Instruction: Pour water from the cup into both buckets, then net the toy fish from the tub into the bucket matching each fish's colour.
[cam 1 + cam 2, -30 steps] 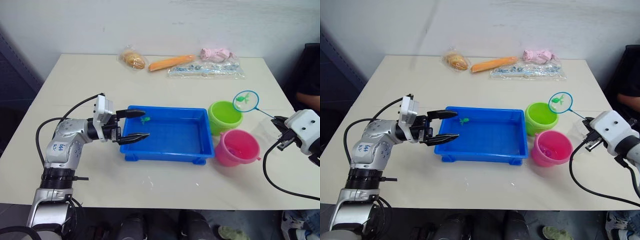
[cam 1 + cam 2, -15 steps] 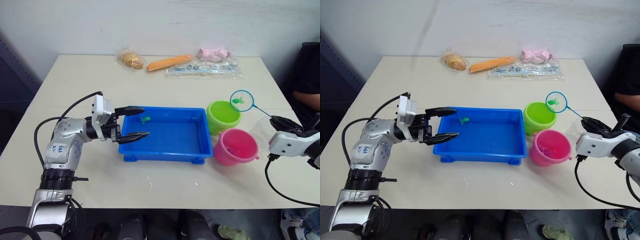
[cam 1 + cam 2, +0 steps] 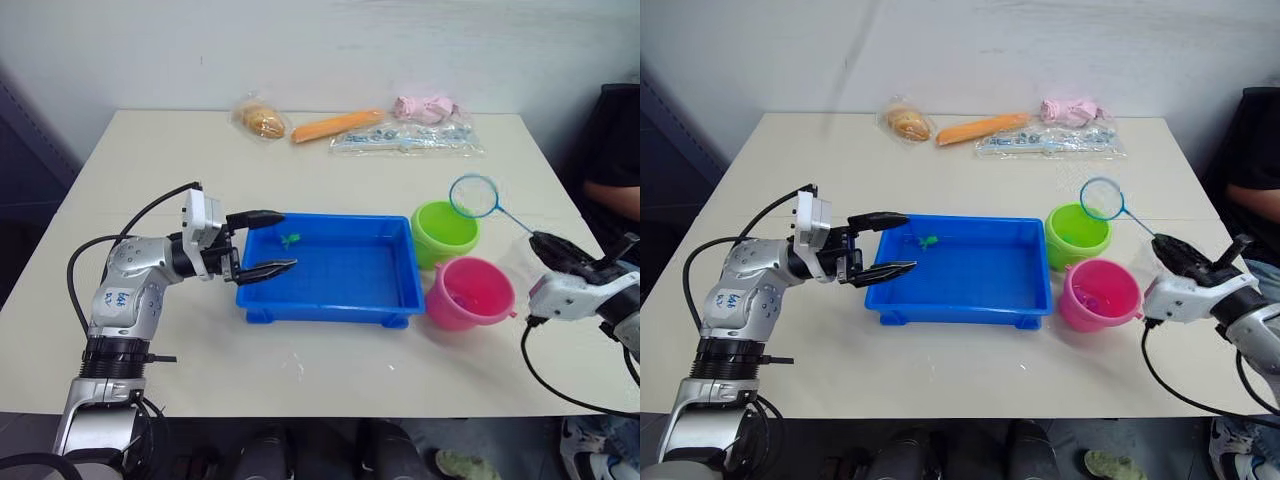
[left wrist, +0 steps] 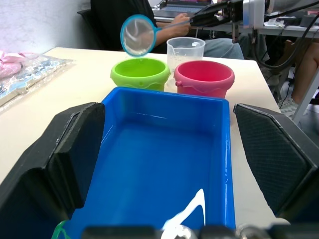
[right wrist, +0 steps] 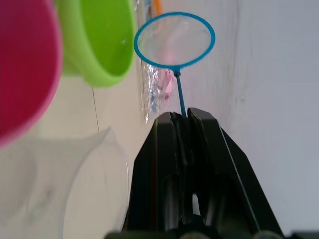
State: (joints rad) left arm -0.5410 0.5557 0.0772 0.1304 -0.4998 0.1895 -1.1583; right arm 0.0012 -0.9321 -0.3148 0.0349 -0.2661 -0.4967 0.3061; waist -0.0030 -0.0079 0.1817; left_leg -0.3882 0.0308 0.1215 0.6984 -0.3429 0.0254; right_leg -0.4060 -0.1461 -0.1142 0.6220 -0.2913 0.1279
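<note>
Four bystanders lie along the far edge of the table (image 3: pixel 150 170): a bagged bread roll (image 3: pixel 262 120), an orange carrot-like toy (image 3: pixel 336 124), a clear plastic bag of small items (image 3: pixel 405 139) and a pink bundle (image 3: pixel 430 106). They are well apart from the work. A person's arm (image 3: pixel 610 195) shows at the table's right edge.

The blue tub (image 3: pixel 340 270) sits mid-table, shallow, glossy, with a rolled rim. One small green toy fish (image 3: pixel 291 240) lies near its far left corner. Just beside the tub's right end stand the lime green bucket (image 3: pixel 446 233) and, nearer the robot, the pink bucket (image 3: pixel 470 293), the two almost touching.

The left gripper (image 3: pixel 258 243) has its fingers spread wide over the tub's left rim, holding nothing. The right gripper (image 3: pixel 548 246) is closed narrowly on the thin handle of a blue-rimmed fishing net (image 3: pixel 474 196), whose hoop hangs in the air over the far edge of the green bucket. Its mesh looks empty.

The left wrist view looks down the length of the tub and shows what the head views barely give: the clear measuring cup (image 4: pixel 186 50) standing behind the two buckets, near the right gripper, and a glint of water on the tub floor. The right wrist view shows the cup's clear wall (image 5: pixel 65 184) close by the fingers pinched on the net handle.
</note>
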